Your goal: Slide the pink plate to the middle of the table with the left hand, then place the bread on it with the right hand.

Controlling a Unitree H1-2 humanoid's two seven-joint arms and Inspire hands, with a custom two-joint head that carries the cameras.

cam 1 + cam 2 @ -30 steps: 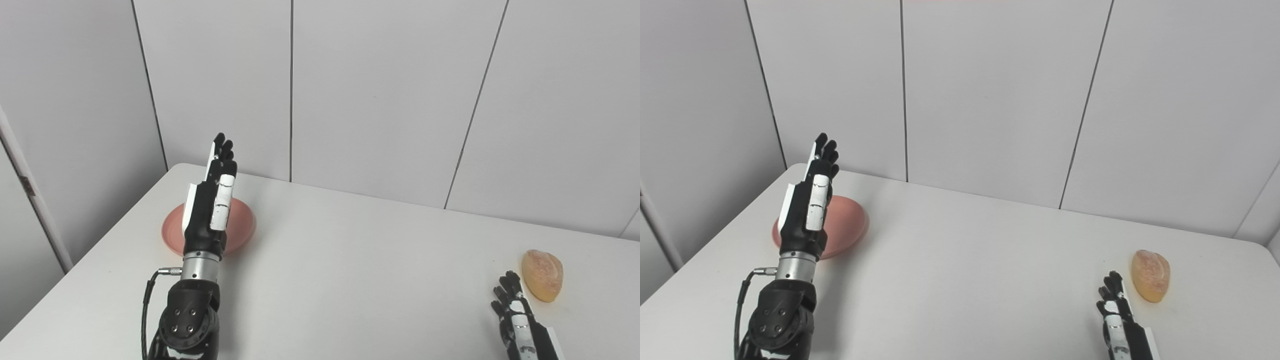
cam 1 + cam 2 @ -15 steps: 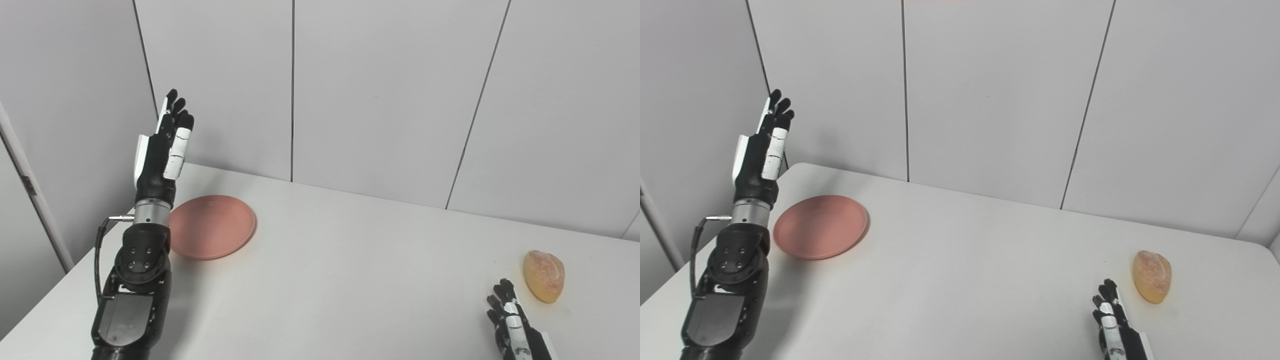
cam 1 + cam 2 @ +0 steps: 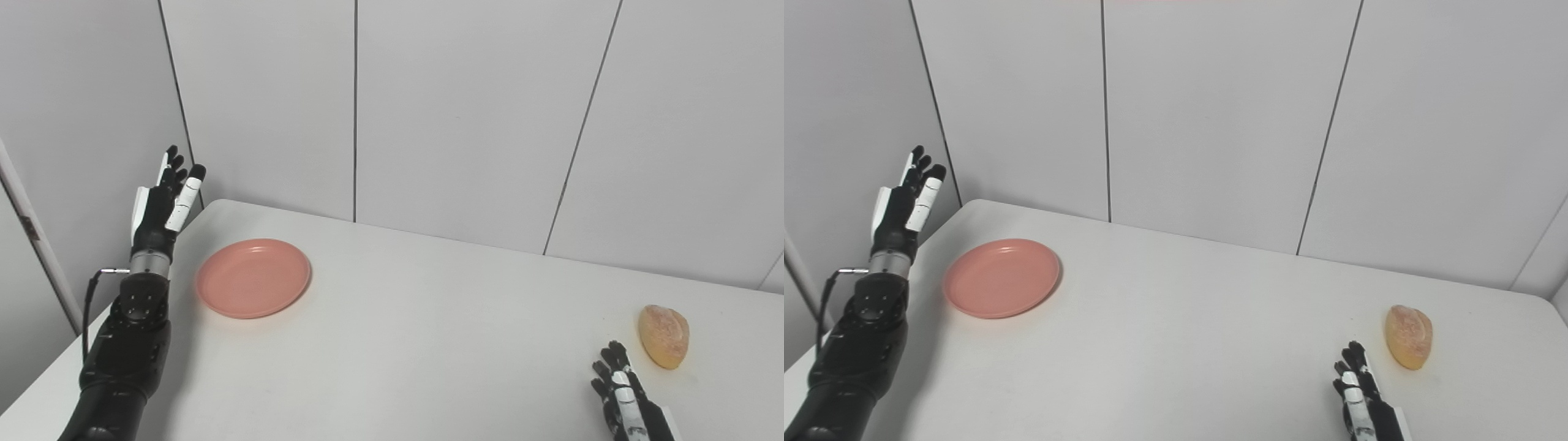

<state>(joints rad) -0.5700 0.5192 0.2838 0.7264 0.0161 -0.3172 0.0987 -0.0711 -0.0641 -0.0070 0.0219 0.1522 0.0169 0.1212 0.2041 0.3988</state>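
Note:
The pink plate (image 3: 253, 277) lies flat near the table's far left corner. My left hand (image 3: 162, 207) is raised beside the table's left edge, to the left of the plate and apart from it, fingers straight and spread, holding nothing. A golden bread roll (image 3: 663, 335) rests on the table at the right. My right hand (image 3: 623, 397) is low at the bottom right, just in front and left of the bread, open, fingers pointing up, not touching it.
The white table (image 3: 416, 343) runs from the left edge to the right edge of the picture. Grey wall panels (image 3: 465, 110) stand close behind it and along its left side.
My left hand swung from over the plate to the left, rising first and then lowering beside the table's edge. The plate now shows whole. My right hand slipped slightly lower.

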